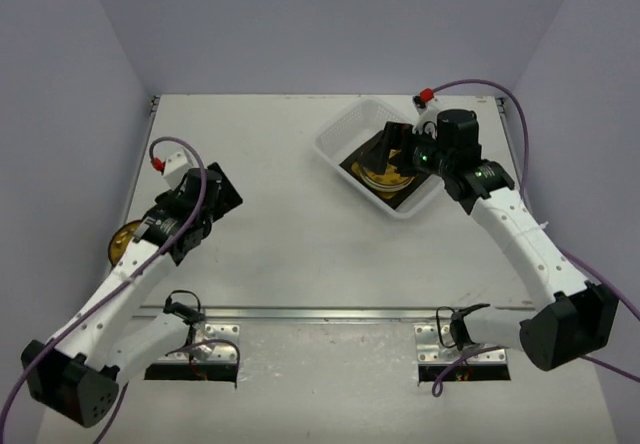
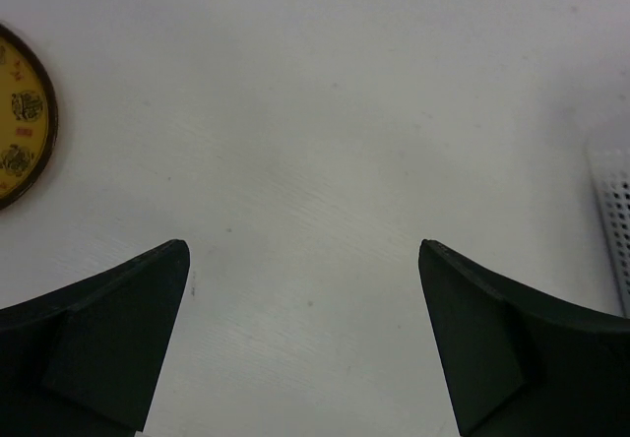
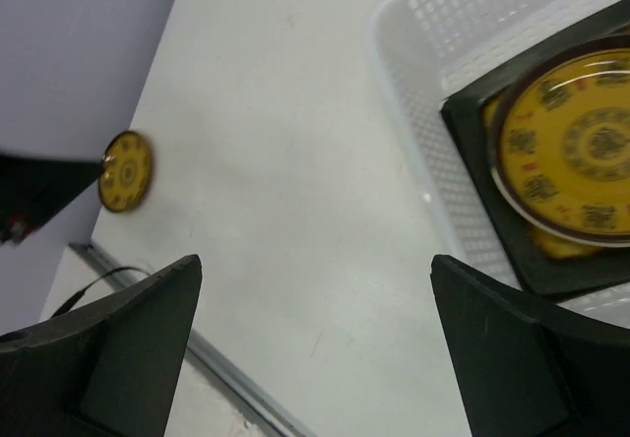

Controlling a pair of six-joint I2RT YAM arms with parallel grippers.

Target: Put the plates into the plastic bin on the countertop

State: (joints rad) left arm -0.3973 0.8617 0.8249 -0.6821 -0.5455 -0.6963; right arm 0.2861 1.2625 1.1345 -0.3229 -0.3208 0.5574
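- My left gripper (image 2: 303, 250) hangs over bare countertop (image 1: 280, 164). Its jaws are spread wide and hold nothing.
- My right gripper (image 3: 315, 260) is just as wide and empty. In the top view it sits above the plastic bin (image 1: 345, 124), which is a bit right of centre on the countertop.
- Inside the bin, 1 round yellow plate (image 3: 576, 152) lies on 1 black square plate (image 3: 471, 152). A yellow sliver under them may be a third piece, but I cannot tell.
- 1 small yellow plate (image 2: 18, 112) is not yet binned. It leans against the wall at the left edge of the countertop, well apart from the bin and partly hidden under my left arm in the top view.
- Risk 1: the plate leans against the wall, so my fingers may skate over its rim and knock it flat.
- Risk 2: my left wrist barely sees that plate, so I could close beside it.
- Risk 3: if my right arm stays over the bin during delivery, my 2 arms could clash, or the bin could get nudged.
- Risk 4: a plate dropped onto the stack may land tilted.
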